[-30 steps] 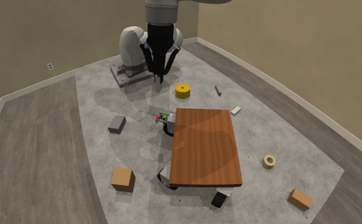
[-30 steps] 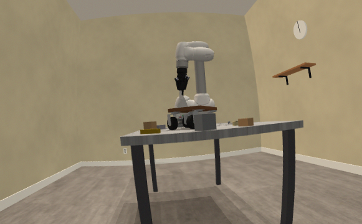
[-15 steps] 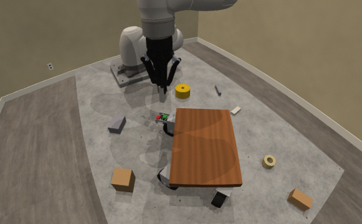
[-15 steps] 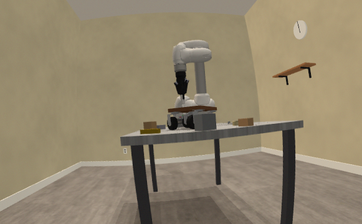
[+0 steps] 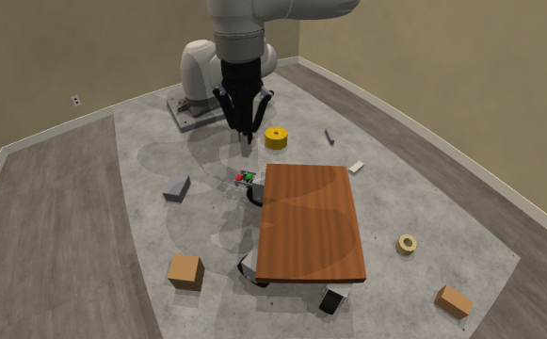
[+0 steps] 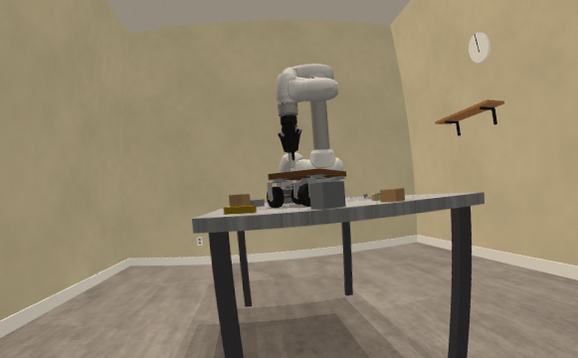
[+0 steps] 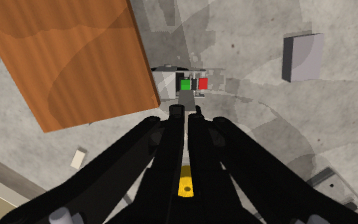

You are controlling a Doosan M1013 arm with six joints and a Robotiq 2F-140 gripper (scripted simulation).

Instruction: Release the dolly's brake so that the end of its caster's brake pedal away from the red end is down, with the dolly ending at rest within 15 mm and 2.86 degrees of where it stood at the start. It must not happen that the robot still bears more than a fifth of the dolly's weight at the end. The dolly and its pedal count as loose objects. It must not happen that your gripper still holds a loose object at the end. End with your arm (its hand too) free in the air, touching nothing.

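The pedal (image 5: 245, 177) (red and green ends) juts from the dolly (image 5: 311, 221) corner nearest the arm's base. The gripper (image 5: 246, 137) hangs above it, fingers together, empty. A yellow disc (image 5: 276, 137) lies just beside, on the counter (image 5: 442, 212).

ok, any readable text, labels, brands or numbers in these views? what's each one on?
None readable in any view.
Wall clock: one dark hand, no numerals visible.
Brake pedal: green and red ends, colour only, no lettering.
Brown boxes, grey block, yellow disc: plain faces.
Arm and gripper, fingers shut: no brand marks visible.
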